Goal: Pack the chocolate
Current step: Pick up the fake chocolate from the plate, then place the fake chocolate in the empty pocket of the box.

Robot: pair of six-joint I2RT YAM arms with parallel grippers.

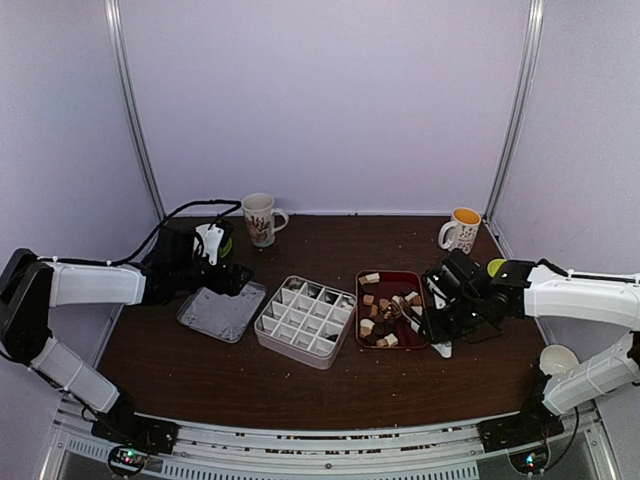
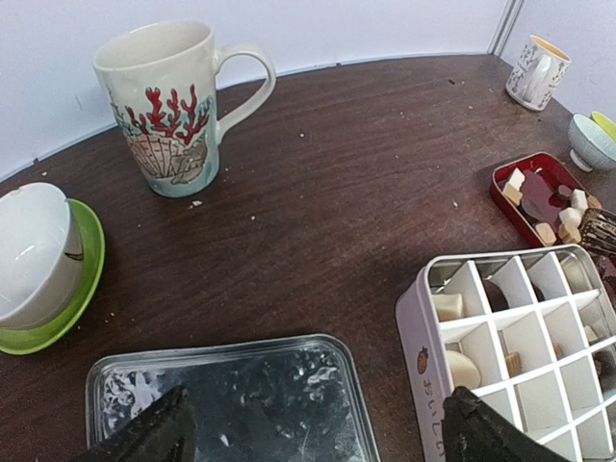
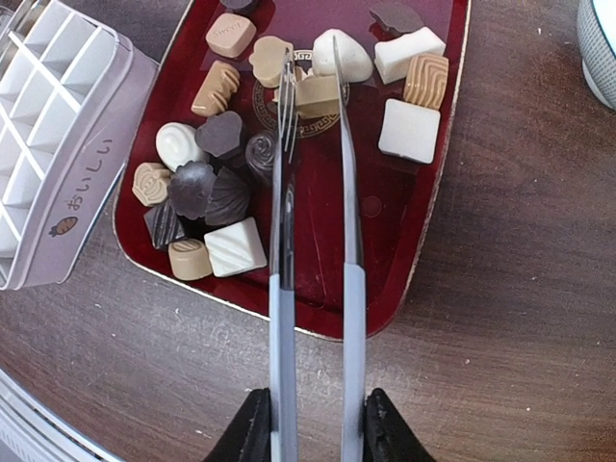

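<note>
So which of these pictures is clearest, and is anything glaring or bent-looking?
Top external view: soft even light, but the small brown, tan and white chocolate pieces are tiny there. Left wrist view: the dark brown table's far edge bows, and the silvery metal lid glints. Right wrist view: clearest, the chocolates crisp around the metal tongs.

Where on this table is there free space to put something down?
Free: the back, between the shell mug and the orange-lined mug; the near strip before the divided box. Crowded: the middle row of lid, box and red tray.
</note>
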